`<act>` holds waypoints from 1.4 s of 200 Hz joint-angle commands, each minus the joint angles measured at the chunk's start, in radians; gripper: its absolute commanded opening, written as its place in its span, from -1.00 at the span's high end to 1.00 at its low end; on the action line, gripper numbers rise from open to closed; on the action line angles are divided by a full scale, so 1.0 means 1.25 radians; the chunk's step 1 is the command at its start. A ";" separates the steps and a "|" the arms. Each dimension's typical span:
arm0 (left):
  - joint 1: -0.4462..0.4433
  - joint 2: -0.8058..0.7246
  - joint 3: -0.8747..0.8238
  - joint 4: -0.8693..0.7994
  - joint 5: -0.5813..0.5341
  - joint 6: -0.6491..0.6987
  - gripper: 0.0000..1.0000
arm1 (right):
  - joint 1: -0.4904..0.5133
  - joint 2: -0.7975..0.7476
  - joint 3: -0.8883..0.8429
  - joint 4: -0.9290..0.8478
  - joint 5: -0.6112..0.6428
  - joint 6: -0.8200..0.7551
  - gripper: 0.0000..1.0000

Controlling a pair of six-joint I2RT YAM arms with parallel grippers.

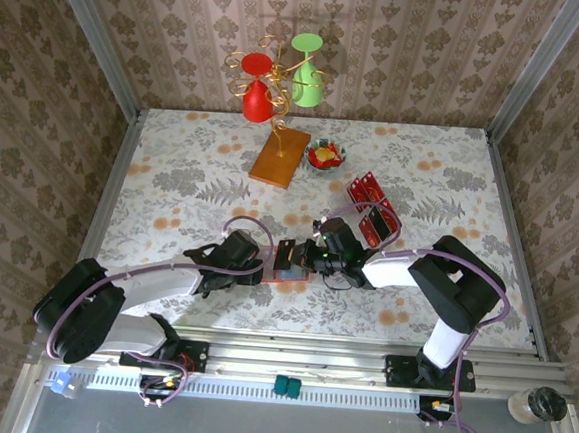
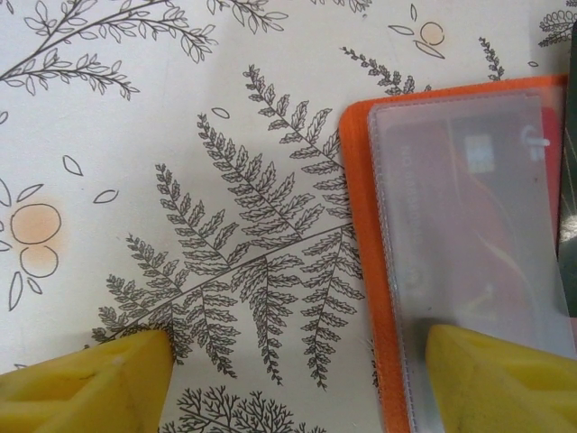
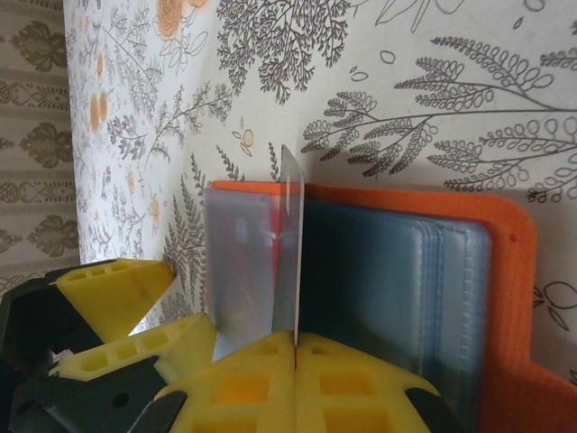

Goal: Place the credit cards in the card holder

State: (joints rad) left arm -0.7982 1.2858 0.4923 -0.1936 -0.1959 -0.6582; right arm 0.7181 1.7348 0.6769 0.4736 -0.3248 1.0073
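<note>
Just beyond the card holder [image 1: 288, 263] lie credit cards [image 1: 369, 195], board [image 1: 279, 156], bowl [image 1: 324, 169].

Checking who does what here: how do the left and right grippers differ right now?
The left gripper stands open; the right gripper is shut. The left holds nothing, straddling the card holder's orange edge; the right pinches a thin sheet standing edge-on between the holder's pages, card or sleeve I cannot tell. Both have yellow fingers and work at the open holder.
</note>
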 commanded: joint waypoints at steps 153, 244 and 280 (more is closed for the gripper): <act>-0.005 0.011 -0.013 -0.024 -0.001 -0.018 -0.51 | 0.002 0.022 -0.004 -0.083 -0.045 0.011 1.00; -0.006 0.016 -0.012 -0.022 0.000 -0.018 -0.51 | 0.002 0.009 0.003 -0.140 -0.061 0.003 1.00; -0.006 0.016 -0.012 -0.021 -0.001 -0.017 -0.51 | 0.003 0.007 0.007 -0.151 -0.067 0.003 1.00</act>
State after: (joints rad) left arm -0.7982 1.2884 0.4915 -0.1898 -0.1989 -0.6613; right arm 0.7181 1.7512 0.6846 0.4000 -0.3988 1.0248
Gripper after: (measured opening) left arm 0.754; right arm 0.063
